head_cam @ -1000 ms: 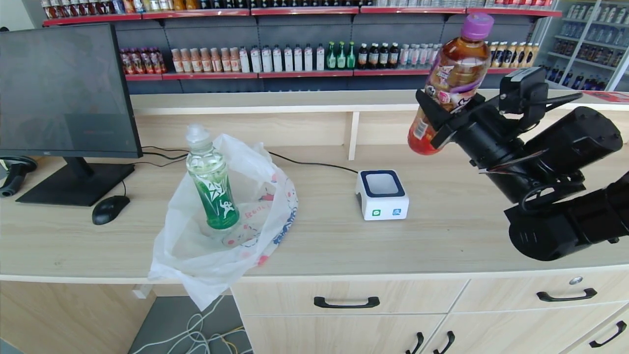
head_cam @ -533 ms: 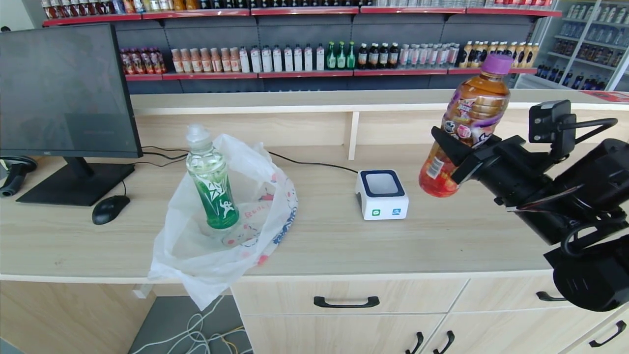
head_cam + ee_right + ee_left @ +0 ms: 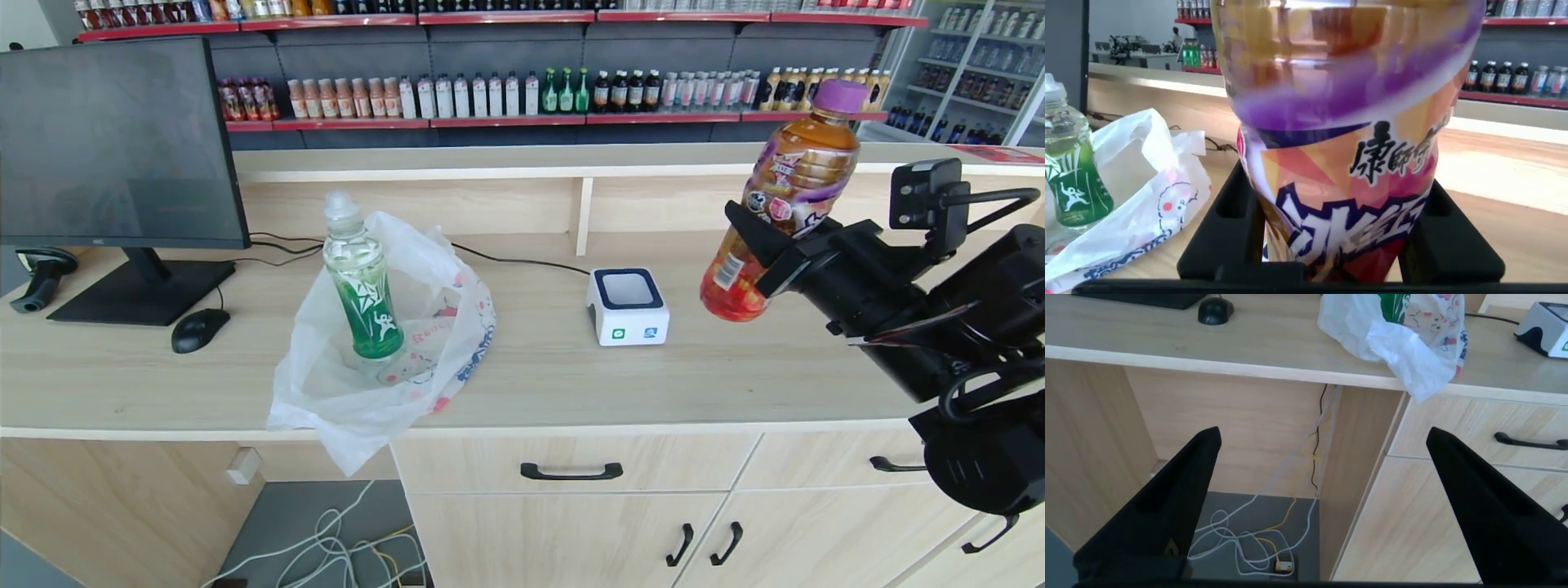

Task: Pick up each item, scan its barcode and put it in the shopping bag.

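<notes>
My right gripper is shut on a brown tea bottle with a purple cap, held tilted in the air to the right of the white barcode scanner. From the right wrist the tea bottle looms large between the black fingers. A green bottle stands upright in the white plastic shopping bag left of the scanner. My left gripper hangs open above counter height, in front of the cabinet, with the shopping bag drooping over the counter edge beyond it.
A monitor and a mouse sit at the counter's left, with a handheld scanner beside them. A cable runs to the barcode scanner. Drawers with black handles are below. Cables lie on the floor.
My right arm has moved the tea bottle a short way, mostly level. The head camera has shifted a little.
</notes>
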{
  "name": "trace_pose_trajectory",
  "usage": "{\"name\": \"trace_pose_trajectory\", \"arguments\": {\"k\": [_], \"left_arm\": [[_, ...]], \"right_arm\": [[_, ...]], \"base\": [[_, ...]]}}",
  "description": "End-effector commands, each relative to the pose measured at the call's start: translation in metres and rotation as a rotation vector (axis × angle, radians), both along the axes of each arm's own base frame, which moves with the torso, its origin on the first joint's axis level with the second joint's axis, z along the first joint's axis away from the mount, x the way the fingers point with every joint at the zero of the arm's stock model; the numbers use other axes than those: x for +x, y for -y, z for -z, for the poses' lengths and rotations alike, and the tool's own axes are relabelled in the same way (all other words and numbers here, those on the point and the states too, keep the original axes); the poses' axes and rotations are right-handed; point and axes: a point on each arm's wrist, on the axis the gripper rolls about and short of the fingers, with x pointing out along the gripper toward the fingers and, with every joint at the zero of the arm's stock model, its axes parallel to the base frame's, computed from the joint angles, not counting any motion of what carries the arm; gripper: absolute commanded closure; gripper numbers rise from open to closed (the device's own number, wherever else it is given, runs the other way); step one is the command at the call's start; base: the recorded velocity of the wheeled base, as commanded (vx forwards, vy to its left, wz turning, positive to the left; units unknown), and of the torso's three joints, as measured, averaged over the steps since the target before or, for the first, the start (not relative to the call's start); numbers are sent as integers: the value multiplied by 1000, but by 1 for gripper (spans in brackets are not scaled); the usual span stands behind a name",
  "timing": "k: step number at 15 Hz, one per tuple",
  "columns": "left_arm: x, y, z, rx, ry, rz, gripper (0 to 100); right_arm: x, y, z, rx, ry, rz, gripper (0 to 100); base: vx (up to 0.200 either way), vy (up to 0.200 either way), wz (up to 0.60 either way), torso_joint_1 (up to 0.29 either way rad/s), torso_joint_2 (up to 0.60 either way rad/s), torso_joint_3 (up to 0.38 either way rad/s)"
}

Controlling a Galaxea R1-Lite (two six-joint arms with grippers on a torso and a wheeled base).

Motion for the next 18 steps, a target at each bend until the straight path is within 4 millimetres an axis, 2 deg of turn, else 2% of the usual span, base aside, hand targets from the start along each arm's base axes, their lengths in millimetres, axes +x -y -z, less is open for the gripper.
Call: {"name": "trace_pose_trajectory", "arguments": {"k": [1,7,16,18], "left_arm": [[0,0,0,-2,0,-1,0],[0,0,0,-2,0,-1,0],[0,0,0,0,0,-1,0],[0,0,0,0,1,0,0]], "right_arm": [[0,0,0,2,-1,-3,100],[4,-2,6,-3,-18,-3,100],[6,-3,7,4,-24,-12,100],[6,-5,8,3,-27,-15,100]], "base": [[0,200,0,17,12,-2],[0,200,0,1,3,0],[0,0,0,0,0,0],[0,0,600,-5,7,5]]}}
